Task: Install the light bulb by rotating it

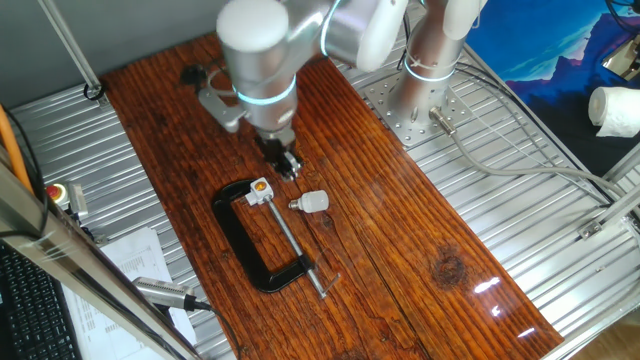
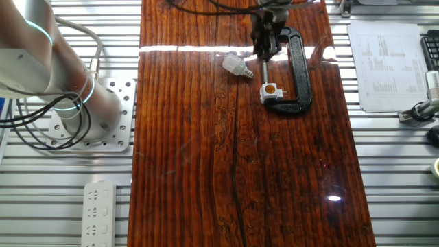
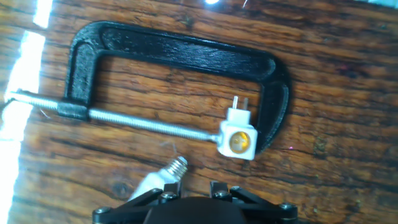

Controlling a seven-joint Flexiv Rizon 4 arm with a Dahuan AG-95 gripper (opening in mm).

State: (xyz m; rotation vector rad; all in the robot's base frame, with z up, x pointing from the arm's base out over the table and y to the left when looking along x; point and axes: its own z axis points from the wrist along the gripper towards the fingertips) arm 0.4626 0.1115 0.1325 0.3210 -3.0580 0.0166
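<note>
The light bulb (image 1: 314, 202) (image 2: 234, 65) is small, white and frosted, and it lies on its side on the wooden table with its silvery screw base toward the socket. The white socket block with an orange centre (image 1: 261, 188) (image 2: 269, 91) (image 3: 239, 140) is held in a black C-clamp (image 1: 245, 250) (image 2: 300, 68) (image 3: 186, 53). My gripper (image 1: 288, 165) (image 2: 264, 51) (image 3: 193, 190) hovers above the table between the bulb and the socket, nearly closed, with nothing between its fingers. In the hand view the bulb (image 3: 158, 180) shows just left of the left finger.
The clamp's long steel screw (image 3: 143, 121) runs along the boards. A white roll (image 1: 615, 108) sits on a dark surface at the far right. Papers (image 2: 387, 65) and a power strip (image 2: 99, 213) lie off the board, and the arm's base (image 1: 420, 90) stands behind.
</note>
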